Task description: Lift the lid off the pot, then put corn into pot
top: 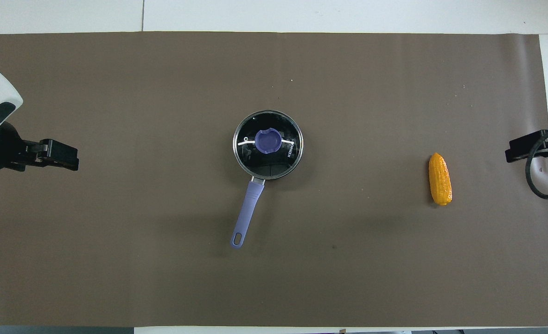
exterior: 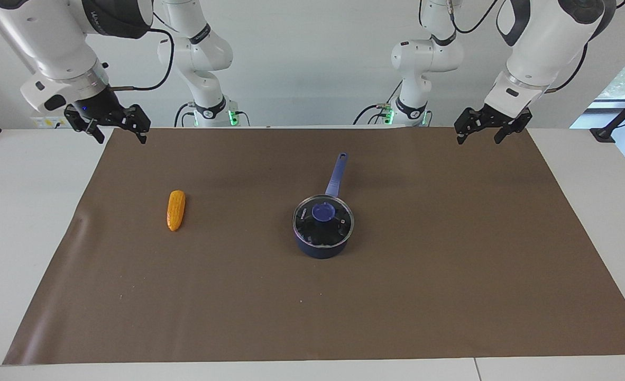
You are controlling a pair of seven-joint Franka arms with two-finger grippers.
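Glass lid [exterior: 323,219] [top: 268,144] is sitting on the blue saucepan [exterior: 320,248] [top: 251,199] mid-mat, handle pointing toward the robots. Corn [exterior: 176,210] [top: 440,179] is lying well apart, toward the right arm's end. Left gripper [exterior: 486,130] [top: 65,155] and right gripper [exterior: 117,128] [top: 517,150] are waiting raised over the mat's [exterior: 450,254] [top: 394,260] left and right ends, fingers spread, holding nothing.
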